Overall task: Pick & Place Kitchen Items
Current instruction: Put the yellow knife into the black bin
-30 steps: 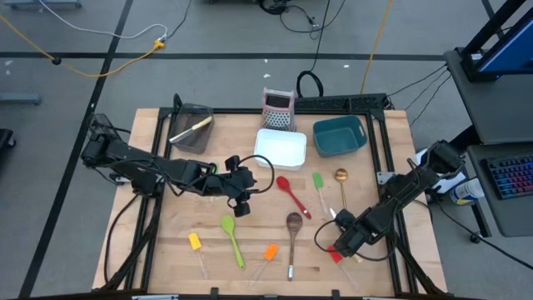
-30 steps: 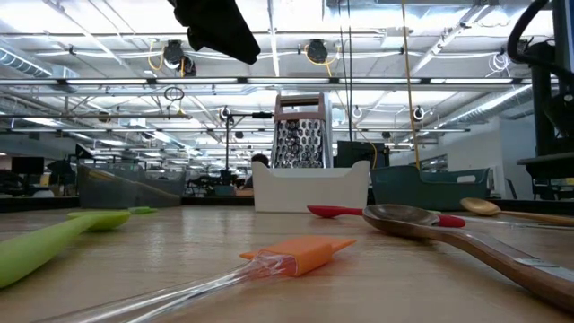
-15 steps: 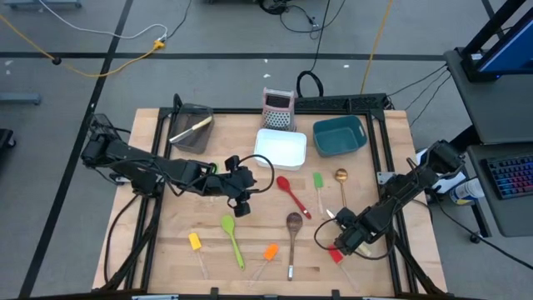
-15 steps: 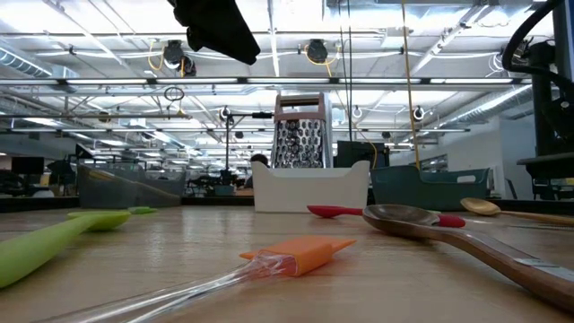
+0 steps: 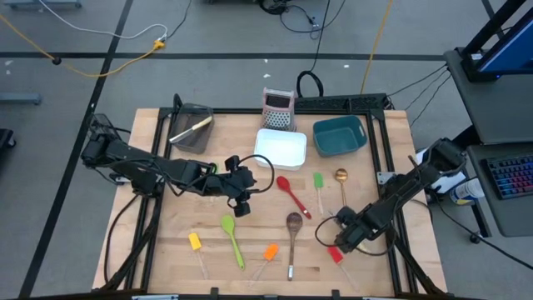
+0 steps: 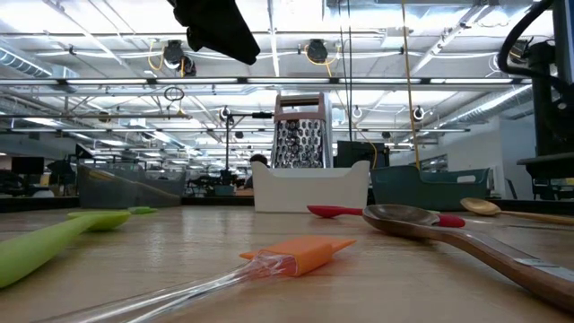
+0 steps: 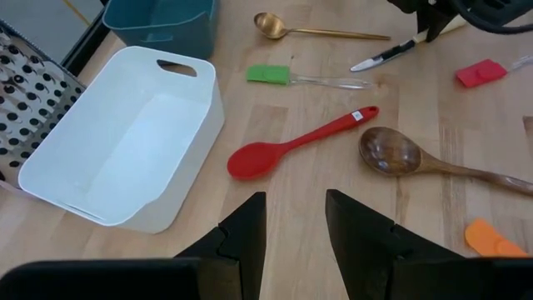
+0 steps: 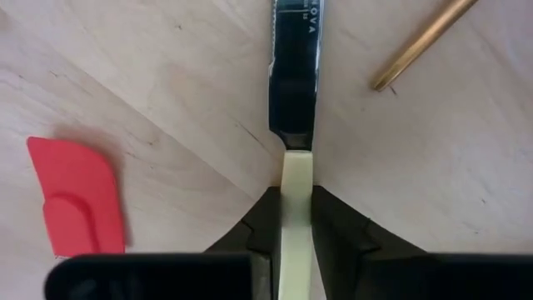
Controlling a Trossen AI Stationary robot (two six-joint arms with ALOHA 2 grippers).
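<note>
Right pincer [image 8: 296, 221] closed on the knife [image 8: 293, 92] by its cream handle, blade projecting ahead over the table [image 8: 166, 75], clear for lifting; red spatula [image 8: 77, 196] just beside; left pincer [image 7: 293, 218] open, empty

Four spoons are counted: green [image 5: 231, 232], red [image 5: 288, 192], wooden [image 5: 293, 230], gold [image 5: 341, 182]. Four spatulas: yellow [image 5: 195, 242], orange [image 5: 269, 252], green-headed [image 5: 318, 182], red-headed [image 5: 335, 254]. Two knives [image 8: 295, 100] [image 5: 191, 128]. Three bins [image 5: 281, 148] [image 5: 340, 136] [image 5: 191, 127], one grater [image 5: 278, 108].
</note>
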